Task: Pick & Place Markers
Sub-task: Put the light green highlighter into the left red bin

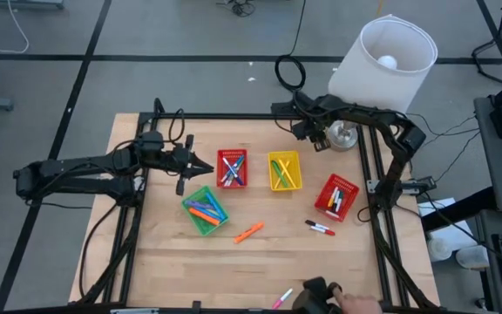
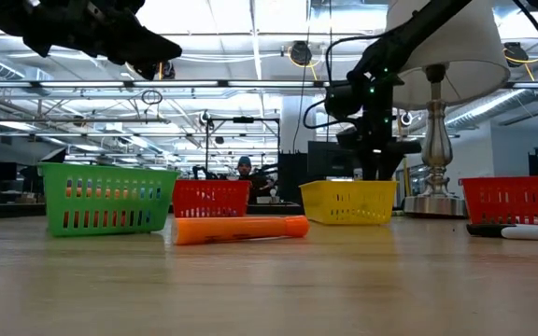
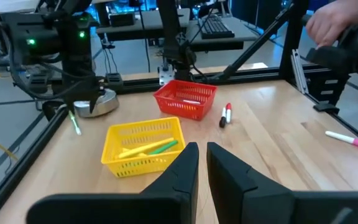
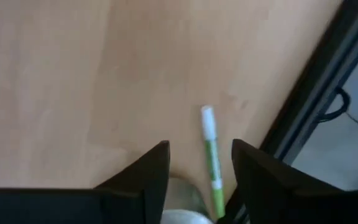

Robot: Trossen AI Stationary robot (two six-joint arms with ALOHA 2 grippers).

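1 green marker (image 4: 212, 163) lies lengthwise between the right gripper (image 4: 197, 168) fingers, parted and empty.

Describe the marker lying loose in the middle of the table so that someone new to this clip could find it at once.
Start at the green basket on the wooden table, below the left gripper in the high view. Just to its right, on bare wood, lies the orange marker, at a slant. It is the only all-orange loose marker; the red and white marker lies farther right, and the pink marker lies at the near edge.
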